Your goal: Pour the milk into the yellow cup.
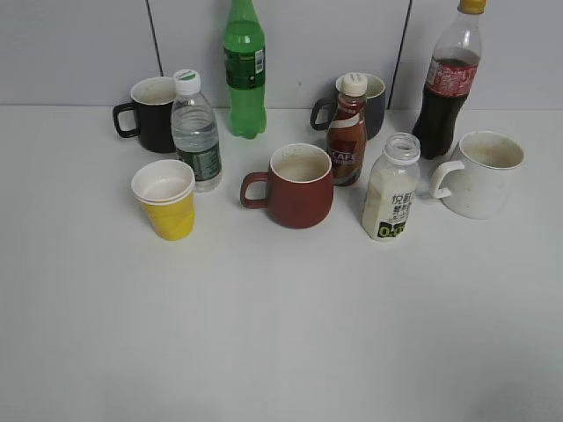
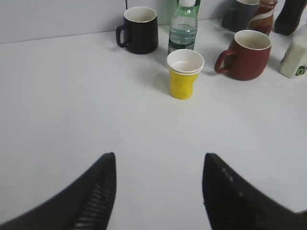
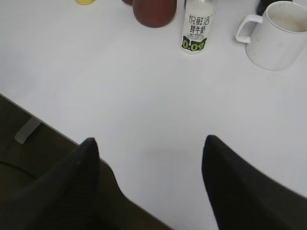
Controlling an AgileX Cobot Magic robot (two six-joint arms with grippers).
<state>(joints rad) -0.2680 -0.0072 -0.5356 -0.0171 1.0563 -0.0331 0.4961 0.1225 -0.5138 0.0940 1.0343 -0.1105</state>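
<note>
Exterior view: milk [image 1: 391, 188] uncapped, well apart from yellow cup [image 1: 166, 199].

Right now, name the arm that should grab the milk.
Right. The milk stands uncapped straight ahead of the open right gripper; the left gripper faces the yellow cup, with the milk far off to its side.

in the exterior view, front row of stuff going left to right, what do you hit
yellow cup → red-brown mug → milk bottle → white mug
</note>
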